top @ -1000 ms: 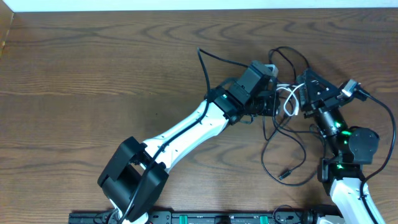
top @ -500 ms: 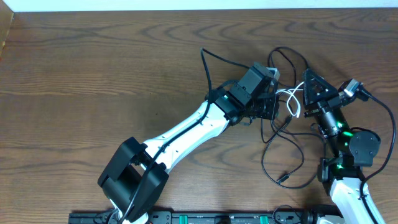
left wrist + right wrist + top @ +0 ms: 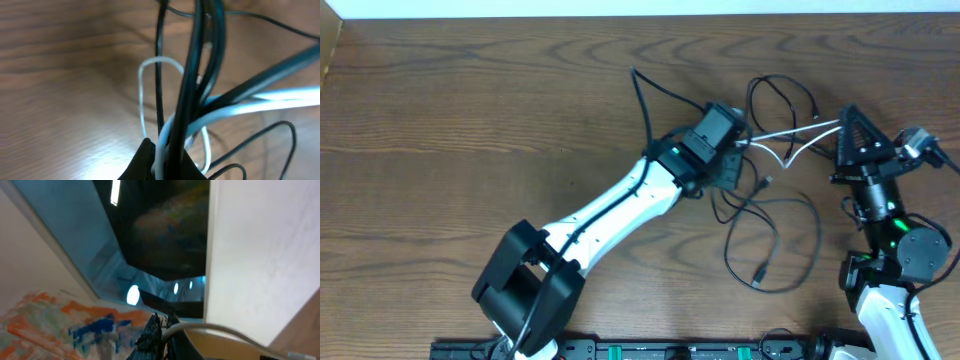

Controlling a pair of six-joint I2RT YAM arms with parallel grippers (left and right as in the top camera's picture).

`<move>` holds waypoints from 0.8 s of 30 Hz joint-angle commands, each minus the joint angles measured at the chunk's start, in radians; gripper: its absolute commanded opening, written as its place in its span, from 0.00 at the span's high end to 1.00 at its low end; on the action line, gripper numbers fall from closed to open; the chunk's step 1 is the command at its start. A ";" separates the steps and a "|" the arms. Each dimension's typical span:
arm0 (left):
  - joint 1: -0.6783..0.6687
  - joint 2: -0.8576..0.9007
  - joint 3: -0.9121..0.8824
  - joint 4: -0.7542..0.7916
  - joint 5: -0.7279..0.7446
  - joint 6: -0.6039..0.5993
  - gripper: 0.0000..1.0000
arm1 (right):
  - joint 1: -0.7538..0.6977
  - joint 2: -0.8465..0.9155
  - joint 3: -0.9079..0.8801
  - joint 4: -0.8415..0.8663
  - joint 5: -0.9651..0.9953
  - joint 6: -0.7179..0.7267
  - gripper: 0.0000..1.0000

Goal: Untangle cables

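The cables lie tangled at the right of the wooden table. A white cable [image 3: 790, 134] stretches taut between both grippers. My left gripper [image 3: 738, 149] is shut on the white cable [image 3: 250, 107] together with black cables [image 3: 200, 65], pinched between its jaws [image 3: 167, 161]. Thin black cables [image 3: 772, 236] loop on the table below and behind the white one. The left arm's own black cable loops up-left. My right gripper [image 3: 846, 116] is raised at the right, shut on the other end of the white cable [image 3: 220, 328]. Its wrist view looks up off the table, with the jaws [image 3: 162, 330] at the bottom.
A black plug end [image 3: 758, 275] lies at the bottom of the lower loop. The left arm [image 3: 610, 205] crosses the table diagonally from the front left. The table's far edge [image 3: 620, 17] meets a white wall. A black rail [image 3: 650, 350] runs along the front.
My right gripper shut on the white cable and pulled it right and up, drawing it taut. The left gripper shifted slightly left. The black loops slid left.
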State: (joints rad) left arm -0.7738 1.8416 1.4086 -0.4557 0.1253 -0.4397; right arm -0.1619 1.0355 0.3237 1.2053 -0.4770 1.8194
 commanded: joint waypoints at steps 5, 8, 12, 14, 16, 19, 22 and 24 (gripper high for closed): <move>0.129 -0.013 0.002 -0.087 -0.200 0.021 0.92 | -0.141 -0.009 0.009 0.088 0.049 0.104 0.99; 0.174 -0.013 0.002 -0.113 -0.249 0.027 0.86 | -0.186 -0.009 0.009 0.093 0.048 0.127 0.99; 0.230 -0.013 0.002 -0.127 -0.270 0.054 0.77 | -0.229 -0.009 0.009 0.093 0.043 0.140 0.99; 0.255 -0.013 0.002 -0.134 -0.269 0.055 0.67 | -0.248 -0.009 0.009 0.093 0.037 0.140 0.99; 0.272 -0.013 0.002 -0.138 -0.269 0.055 0.57 | -0.264 -0.009 0.009 0.093 0.037 0.140 0.99; 0.298 -0.013 0.002 -0.139 -0.269 0.055 0.56 | -0.285 -0.009 0.009 0.093 0.029 0.149 0.99; 0.313 -0.013 0.002 -0.139 -0.269 0.055 0.56 | -0.301 -0.009 0.009 0.093 0.014 0.156 0.99; 0.319 -0.013 0.002 -0.139 -0.269 0.055 0.56 | -0.307 -0.009 0.009 0.093 0.010 0.159 0.99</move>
State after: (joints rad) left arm -0.4599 1.8194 1.4189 -0.5922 -0.1051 -0.3851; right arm -0.4553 1.0374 0.3092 1.2919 -0.5007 1.9629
